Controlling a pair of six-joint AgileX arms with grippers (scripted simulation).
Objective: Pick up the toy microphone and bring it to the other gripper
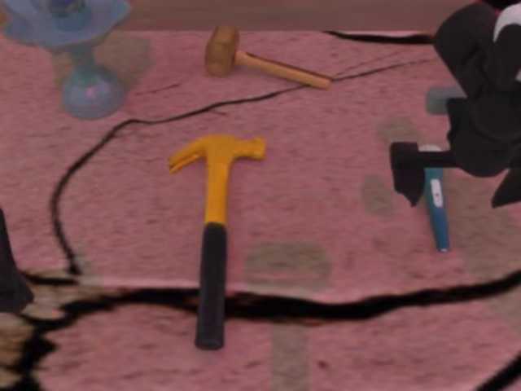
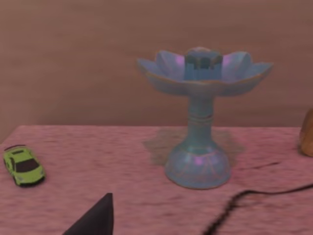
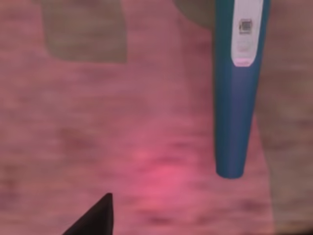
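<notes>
Left arm: you see only its dark edge at the desk's point(image 1: 326, 187) near-left corner, well left of the yellow hammer point(image 1: 213, 236). It looks parked, kept clear until the handover. A black fingertip shows in its wrist view, but you cannot tell whether the left gripper point(image 2: 93, 220) is open or closed.

Blue pedestal dish point(image 1: 81, 57): standing upright at the far-left, well away from the yellow hammer. Its wrist view also shows a green toy car point(image 2: 23, 166) off to one side of it.

Yellow hammer: lying flat near the middle of the desk, claw head away from you, black grip toward you. Not your target; take it as the landmark.

Wooden mallet point(image 1: 260, 63): lying beyond the yellow hammer's head, near the far edge.

Toy microphone point(image 1: 436, 212): lying flat well to the right of the yellow hammer, teal handle pointing toward the near edge, white button strip facing up. Its head is hidden under the right arm.

Right gripper point(image 1: 452, 167): poised over the head end of the toy microphone, fingers spread apart on either side of it and holding nothing. That straddle suits closing across the handle's thicker part.

Step, as you may judge it: the grasp is not yet made; lift and handover remain.
</notes>
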